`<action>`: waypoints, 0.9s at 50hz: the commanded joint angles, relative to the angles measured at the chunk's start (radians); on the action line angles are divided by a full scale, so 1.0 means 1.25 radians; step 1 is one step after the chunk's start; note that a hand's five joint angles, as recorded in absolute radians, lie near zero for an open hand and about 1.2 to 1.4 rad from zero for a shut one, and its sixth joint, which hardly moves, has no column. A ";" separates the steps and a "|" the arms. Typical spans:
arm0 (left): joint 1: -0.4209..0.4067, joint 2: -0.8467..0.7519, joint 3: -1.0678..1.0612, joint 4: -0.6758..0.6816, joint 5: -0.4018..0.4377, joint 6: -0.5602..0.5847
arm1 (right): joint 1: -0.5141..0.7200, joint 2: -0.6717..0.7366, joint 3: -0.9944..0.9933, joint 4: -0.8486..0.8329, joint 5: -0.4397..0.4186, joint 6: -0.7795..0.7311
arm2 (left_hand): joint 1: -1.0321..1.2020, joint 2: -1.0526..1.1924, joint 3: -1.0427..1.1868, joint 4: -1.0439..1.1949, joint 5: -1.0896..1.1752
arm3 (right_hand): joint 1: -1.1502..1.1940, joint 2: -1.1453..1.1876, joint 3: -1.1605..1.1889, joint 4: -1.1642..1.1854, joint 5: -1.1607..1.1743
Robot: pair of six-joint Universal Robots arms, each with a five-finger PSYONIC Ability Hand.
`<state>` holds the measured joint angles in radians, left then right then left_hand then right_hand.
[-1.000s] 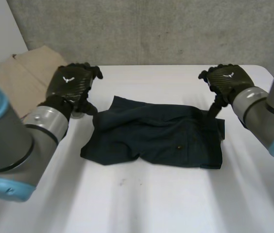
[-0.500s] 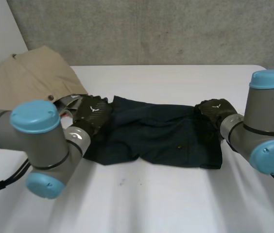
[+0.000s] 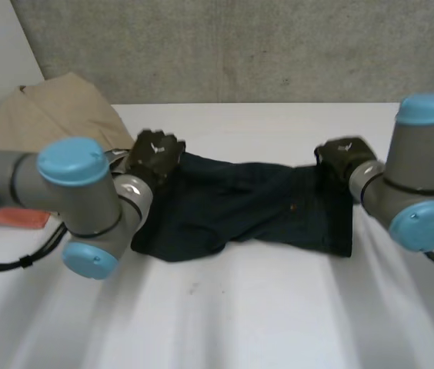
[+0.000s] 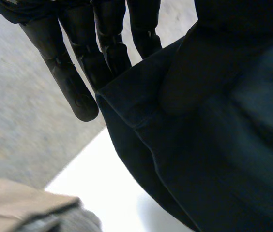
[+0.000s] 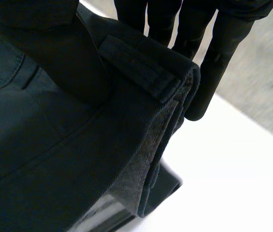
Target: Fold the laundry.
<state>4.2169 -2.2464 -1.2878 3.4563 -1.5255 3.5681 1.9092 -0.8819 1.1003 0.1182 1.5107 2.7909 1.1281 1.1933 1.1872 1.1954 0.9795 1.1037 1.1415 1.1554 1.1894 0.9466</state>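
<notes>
On the white table [image 3: 240, 323] we see the left hand [image 3: 154, 156] pinching the far-left corner of the dark shorts [image 3: 255, 207], whose long axis runs sideways to the right hand [image 3: 338, 159], pinching the far-right corner.

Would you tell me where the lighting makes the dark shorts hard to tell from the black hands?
Left wrist view: the left hand's thumb nearly merges with the dark shorts it pinches; its fingers stand out against the grey wall. Right wrist view: the right hand's thumb likewise, though the belt loop catches light.
</notes>
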 commanded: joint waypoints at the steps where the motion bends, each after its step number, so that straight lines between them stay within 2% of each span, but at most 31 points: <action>1: 0.005 0.211 -0.036 -0.070 -0.002 -0.002 | -0.006 -0.231 0.043 0.059 -0.003 -0.087 | 0.214 0.162 0.167 0.161 0.194 | 0.234 0.204 0.193 0.166 0.220; 7: 0.006 0.370 -0.055 -0.182 -0.003 -0.020 | -0.006 -0.357 0.041 0.159 -0.011 -0.183 | 0.214 0.162 0.167 0.161 0.194 | 0.234 0.204 0.193 0.166 0.220; 8: 0.006 0.409 -0.062 -0.226 -0.002 -0.025 | -0.006 -0.386 0.041 0.186 -0.011 -0.204 | 0.214 0.162 0.167 0.161 0.194 | 0.234 0.204 0.193 0.166 0.220; 16: 0.015 0.535 -0.091 -0.385 0.005 -0.025 | -0.004 -0.464 0.058 0.364 -0.034 -0.308 | 0.214 0.162 0.167 0.161 0.194 | 0.234 0.204 0.193 0.166 0.220; 21: 0.011 0.483 -0.125 -0.401 0.001 -0.023 | -0.013 -0.436 0.100 0.406 -0.059 -0.348 | 0.214 0.162 0.167 0.161 0.194 | 0.234 0.204 0.193 0.166 0.220; 27: 0.014 0.282 -0.079 -0.400 -0.003 -0.021 | -0.027 -0.271 0.078 0.392 -0.051 -0.344 | 0.214 0.162 0.167 0.161 0.194 | 0.234 0.204 0.193 0.166 0.220; 30: 0.010 0.181 0.006 -0.398 -0.002 -0.021 | -0.022 -0.216 0.044 0.362 -0.051 -0.338 | 0.214 0.162 0.167 0.161 0.194 | 0.234 0.204 0.193 0.166 0.220; 34: 0.014 0.067 0.174 -0.356 -0.013 -0.020 | -0.020 -0.124 -0.033 0.249 -0.038 -0.327 | 0.214 0.162 0.167 0.161 0.194 | 0.234 0.204 0.193 0.166 0.220; 35: 0.015 0.049 0.213 -0.338 -0.019 -0.021 | -0.019 -0.100 -0.070 0.177 -0.023 -0.321 | 0.214 0.162 0.167 0.161 0.194 | 0.234 0.204 0.193 0.166 0.220; 38: 0.012 0.009 0.355 -0.235 -0.050 -0.016 | -0.019 -0.081 -0.123 0.042 0.011 -0.313 | 0.214 0.162 0.167 0.161 0.194 | 0.234 0.204 0.193 0.166 0.220; 39: 0.011 0.008 0.409 -0.160 -0.057 -0.014 | -0.015 -0.081 -0.149 -0.073 0.036 -0.304 | 0.214 0.162 0.167 0.161 0.194 | 0.234 0.204 0.193 0.166 0.220; 42: 0.015 0.013 0.459 -0.031 -0.072 -0.010 | -0.004 -0.093 -0.157 -0.279 0.063 -0.283 | 0.214 0.162 0.167 0.161 0.194 | 0.234 0.204 0.193 0.166 0.220; 43: 0.014 0.022 0.461 0.051 -0.078 -0.009 | 0.004 -0.110 -0.147 -0.415 0.070 -0.273 | 0.214 0.162 0.167 0.161 0.194 | 0.234 0.204 0.193 0.166 0.220; 45: 0.016 0.041 0.460 0.115 -0.085 -0.010 | 0.009 -0.130 -0.126 -0.524 0.074 -0.268 | 0.214 0.162 0.167 0.161 0.194 | 0.234 0.204 0.193 0.166 0.220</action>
<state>4.2341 -2.2372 -0.7829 3.3033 -1.5996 3.5516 1.8962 -0.9880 0.9297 -0.0456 1.5554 2.4206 1.1282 1.1961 1.1905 1.1997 0.9795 1.1087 1.1508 1.1751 1.1965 0.9568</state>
